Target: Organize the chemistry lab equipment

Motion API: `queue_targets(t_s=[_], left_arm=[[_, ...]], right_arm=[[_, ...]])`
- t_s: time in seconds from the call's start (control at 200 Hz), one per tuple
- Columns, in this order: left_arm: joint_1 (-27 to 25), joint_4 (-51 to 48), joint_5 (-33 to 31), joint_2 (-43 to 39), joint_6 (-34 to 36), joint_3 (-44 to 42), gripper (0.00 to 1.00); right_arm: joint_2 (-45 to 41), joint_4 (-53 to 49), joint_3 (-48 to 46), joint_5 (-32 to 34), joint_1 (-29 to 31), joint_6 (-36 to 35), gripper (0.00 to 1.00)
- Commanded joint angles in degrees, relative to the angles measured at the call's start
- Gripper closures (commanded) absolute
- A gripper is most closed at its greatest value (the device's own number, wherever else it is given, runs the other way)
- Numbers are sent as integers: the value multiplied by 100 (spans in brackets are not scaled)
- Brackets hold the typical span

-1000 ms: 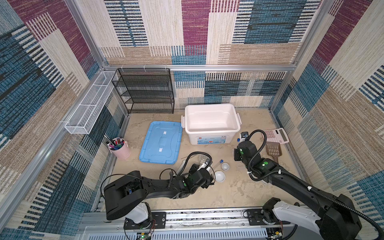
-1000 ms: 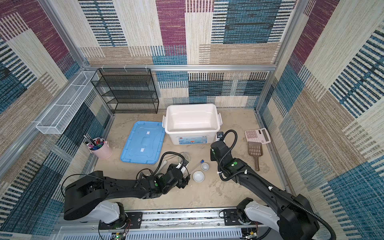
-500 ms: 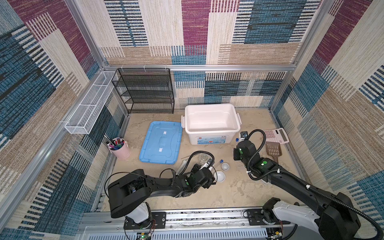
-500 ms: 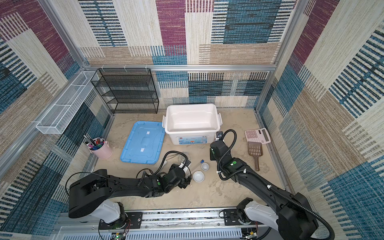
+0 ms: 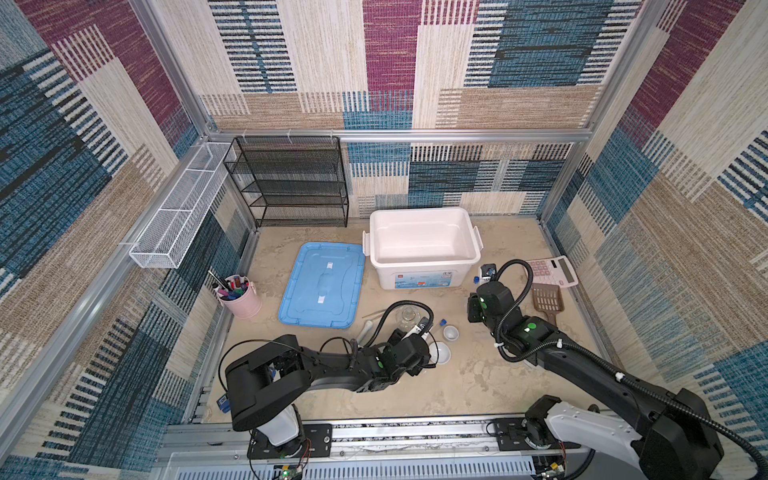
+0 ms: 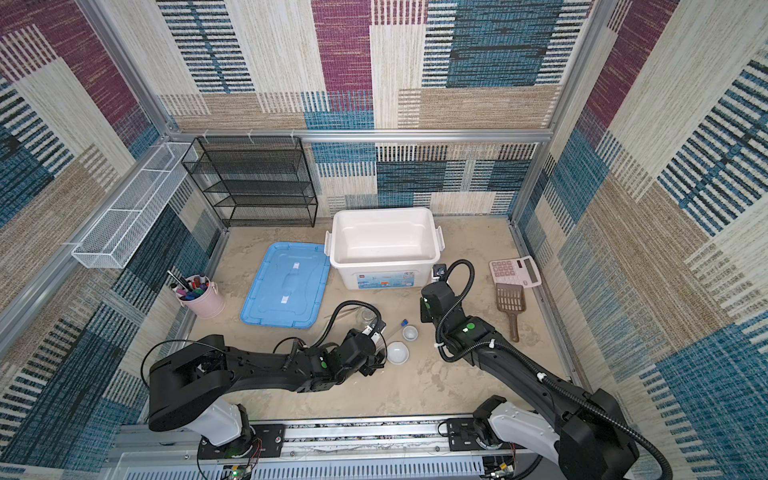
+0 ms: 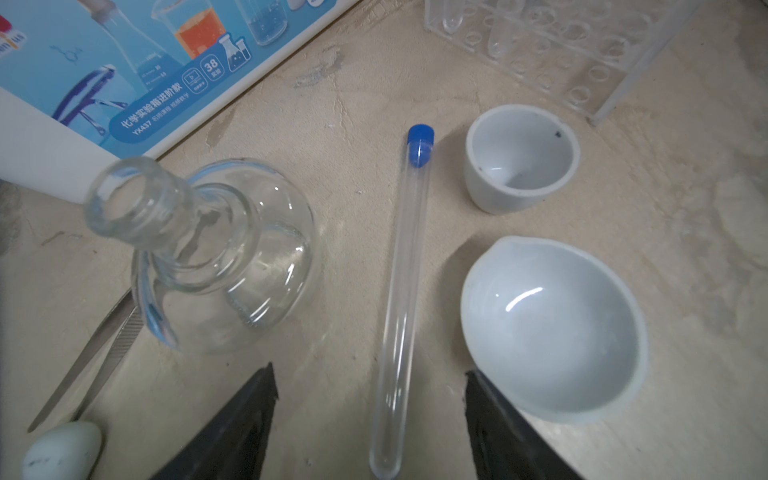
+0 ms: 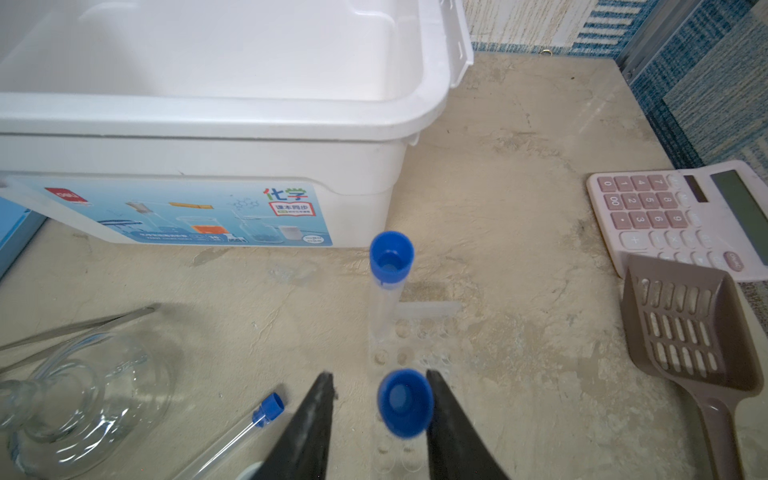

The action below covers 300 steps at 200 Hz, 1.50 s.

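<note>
In both top views the cell was walled with woven patchwork panels in blue, magenta and beige, set in an aluminium frame above a mottled beige tabletop (image 5: 457, 390). A black mesh shelf (image 5: 291, 183) stood against the back wall and a white wire basket (image 5: 178, 208) hung on the left wall. An open white bin (image 5: 424, 270) sat beside its blue lid (image 5: 322, 286). A pink cup of pens (image 6: 203, 301) stood at the left edge. A pink-keyed calculator (image 6: 515, 270) and a brown slotted scoop (image 6: 510, 301) lay at the right.

In the left wrist view the left gripper (image 7: 370, 370) stood wide, its fingers either side of the closed end of a lying test tube (image 7: 403, 291), touching neither. A glass flask (image 7: 208, 249) stood upright just beside the tube, with thin tweezers (image 7: 91, 357) and a white pestle (image 7: 62, 451) past it. A white crucible (image 7: 519, 158) and a shallow white dish (image 7: 552, 328) sat on the tube's other side, near the clear rack (image 7: 561, 45).

In the right wrist view the right gripper (image 8: 379, 374) was partly parted about the blue cap of a near standing tube (image 8: 405, 403) in the rack. One finger was clear of the cap; the cap was blurred, so contact with the other could not be told. A far standing tube (image 8: 388, 282) stood upright in the rack toward the bin.
</note>
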Motion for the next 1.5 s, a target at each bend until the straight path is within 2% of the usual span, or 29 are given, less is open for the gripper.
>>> queue_targets(t_s=[0.0,0.2,0.611,0.851,1.177,1.497], left_arm=[[19,-8,91,63,-127,52,28],[41,-112,144,176,-104,119,28],[168,-192,345,442,-93,244,32],[216,-196,494,552,-87,238,39],[241,-188,660,585,-65,209,64],[241,-207,678,522,-51,191,74]], right_arm=[[-117,81,-40,-34,7,132,53],[-331,79,-66,-130,-3,155,36],[-586,169,-136,-338,-27,216,19],[-625,268,-167,-696,-212,228,17],[-840,419,-309,-1182,-573,321,16],[-1003,574,-399,-1876,-925,377,16]])
